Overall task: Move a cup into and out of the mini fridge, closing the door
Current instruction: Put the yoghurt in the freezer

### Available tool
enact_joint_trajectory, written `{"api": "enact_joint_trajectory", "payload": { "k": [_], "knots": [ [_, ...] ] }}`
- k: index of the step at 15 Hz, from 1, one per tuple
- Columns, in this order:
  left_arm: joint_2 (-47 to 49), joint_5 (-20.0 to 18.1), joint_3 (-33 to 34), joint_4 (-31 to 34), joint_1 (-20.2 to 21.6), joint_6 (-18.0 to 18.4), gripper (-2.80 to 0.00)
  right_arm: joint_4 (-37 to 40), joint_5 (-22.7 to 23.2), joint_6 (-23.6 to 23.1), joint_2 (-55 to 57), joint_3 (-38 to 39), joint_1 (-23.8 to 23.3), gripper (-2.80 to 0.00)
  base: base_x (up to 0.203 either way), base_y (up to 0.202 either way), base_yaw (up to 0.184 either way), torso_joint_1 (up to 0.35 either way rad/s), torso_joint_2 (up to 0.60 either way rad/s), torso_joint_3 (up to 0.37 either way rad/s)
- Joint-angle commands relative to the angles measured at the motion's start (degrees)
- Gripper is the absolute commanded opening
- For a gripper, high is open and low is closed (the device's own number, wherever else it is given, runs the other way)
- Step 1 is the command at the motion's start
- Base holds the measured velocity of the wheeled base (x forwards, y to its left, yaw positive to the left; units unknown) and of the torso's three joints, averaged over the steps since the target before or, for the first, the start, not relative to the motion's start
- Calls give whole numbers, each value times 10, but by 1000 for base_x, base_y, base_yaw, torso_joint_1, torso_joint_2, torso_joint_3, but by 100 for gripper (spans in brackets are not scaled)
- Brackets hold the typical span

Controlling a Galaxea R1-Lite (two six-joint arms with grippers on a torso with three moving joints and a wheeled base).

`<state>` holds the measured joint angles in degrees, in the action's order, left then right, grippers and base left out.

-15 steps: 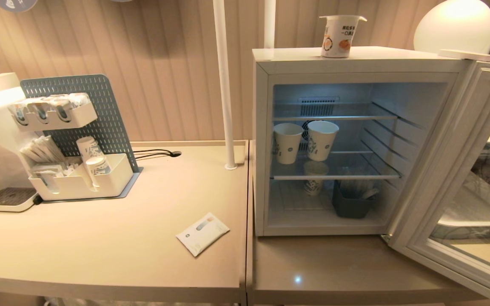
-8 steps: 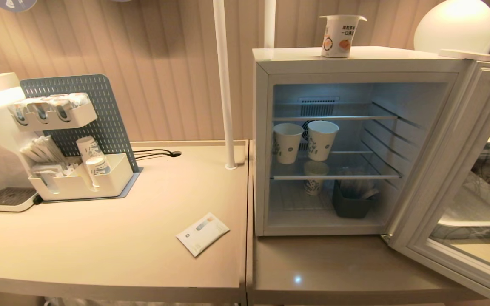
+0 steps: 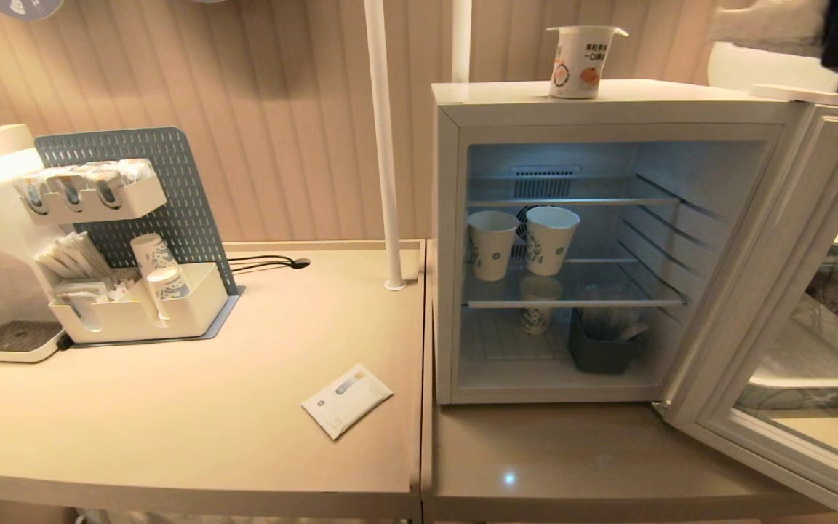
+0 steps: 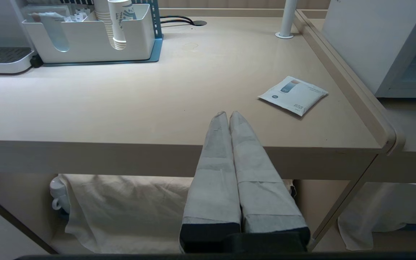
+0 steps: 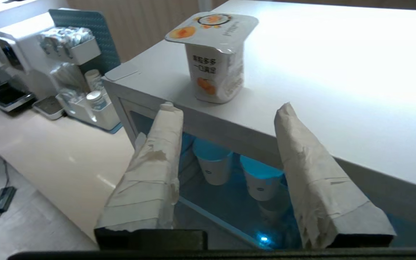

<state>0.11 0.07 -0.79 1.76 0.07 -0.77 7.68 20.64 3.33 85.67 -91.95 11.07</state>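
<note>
In the head view, the small white plastic cup [image 3: 583, 61] with a flat foil lid and an orange fruit picture stands on top of the white box-shaped mini fridge [image 3: 608, 102]. The fridge's pale framed glass door [image 3: 790, 320] is swung wide open to the right. Inside, two white paper cups [image 3: 522, 241] stand side by side on a clear shelf [image 3: 572, 300]. A flat white packet [image 3: 346, 399] lies on the beige tabletop [image 3: 172, 407] to the left of the fridge.

In the left wrist view, the left gripper [image 4: 228, 116] sits low by the front edge of the tabletop [image 4: 121, 104]. Its two wrapped fingers [image 4: 215, 169] are pressed together and hold nothing. The packet [image 4: 293, 95] lies near it.

In the right wrist view, the right gripper [image 5: 226, 108] is up by the top front edge of the fridge [image 5: 338, 72]. Its two wrapped fingers [image 5: 302, 159] are spread apart and hold nothing. The cup [image 5: 214, 56] stands upright just beyond them, not touching. The paper cups [image 5: 237, 173] show below.
</note>
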Motion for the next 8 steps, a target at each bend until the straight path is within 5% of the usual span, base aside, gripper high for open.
{"api": "enact_joint_trajectory", "payload": {
  "k": [1, 8],
  "knots": [
    [0, 0, 0, 0, 0, 0, -280, 12, 16, 1, 103, -74, 20, 0, 0, 0, 0, 0, 0, 0],
    [0, 0, 0, -3, 0, -3, -280, 16, -8, 5, 235, -194, 47, 0, 0, 0, 0, 0, 0, 0]
  ]
}}
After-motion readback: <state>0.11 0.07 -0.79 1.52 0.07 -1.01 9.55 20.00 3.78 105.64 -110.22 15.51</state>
